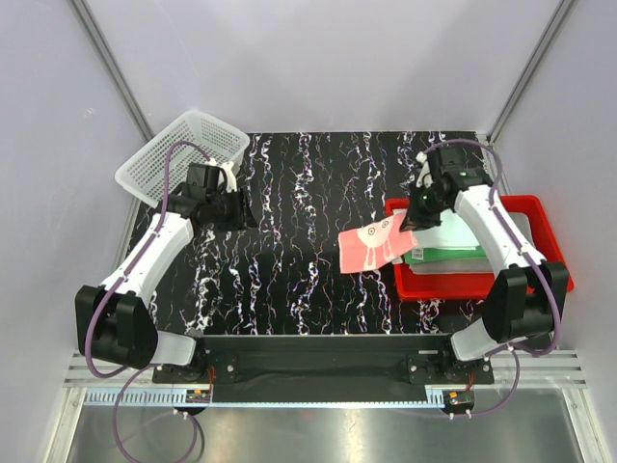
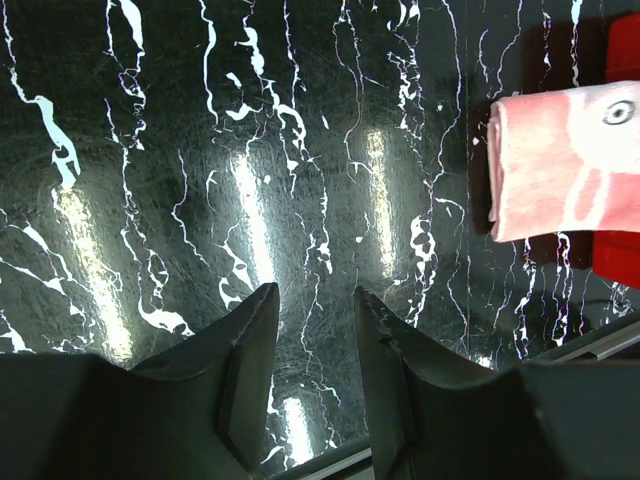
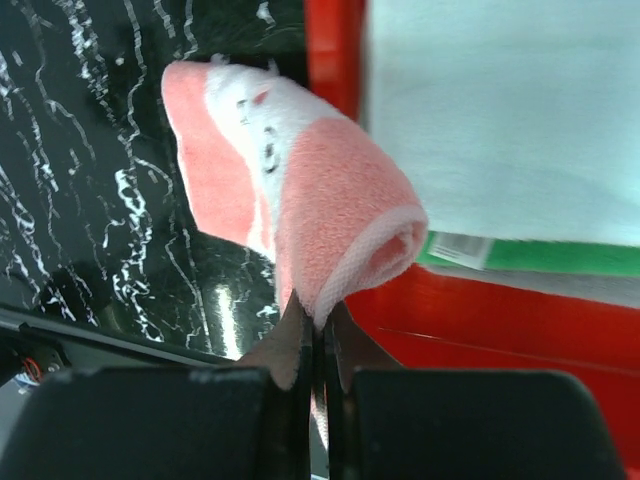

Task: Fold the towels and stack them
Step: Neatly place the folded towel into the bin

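**Pink towel folded, heading for the stack**

Far left: white mesh basket (image 1: 183, 154), tilted at the back corner of the tabletop (image 1: 308, 183), with no towel seen in it from above. Just beside it, left hand (image 1: 229, 207) hovering over bare black marble, jaws about half apart, gripping nothing at all.

Moving to the middle: pink towel (image 1: 371, 246) with the white rabbit print, folded over on itself. Reaching from above the tabletop across to the left rim of the red tray (image 1: 545, 207). Right hand (image 1: 416, 217) pinched fully shut on one folded edge, with the rest of the cloth drooping away to the left.

On to the right: red tray holding a neat pile. Pale towel (image 1: 463, 231) on top, green towel (image 1: 448, 256) peeking out beneath at the near edge. Possibly a grey layer lower down, but too thin a sliver to call.

Score so far, by the look of it: at least two towels folded and stacked, the pink one folded but not yet laid down. Left to do: carry it over the rim, set it square on the pale towel, let go. No other loose towel visible on the tabletop, so probably close to the finish.
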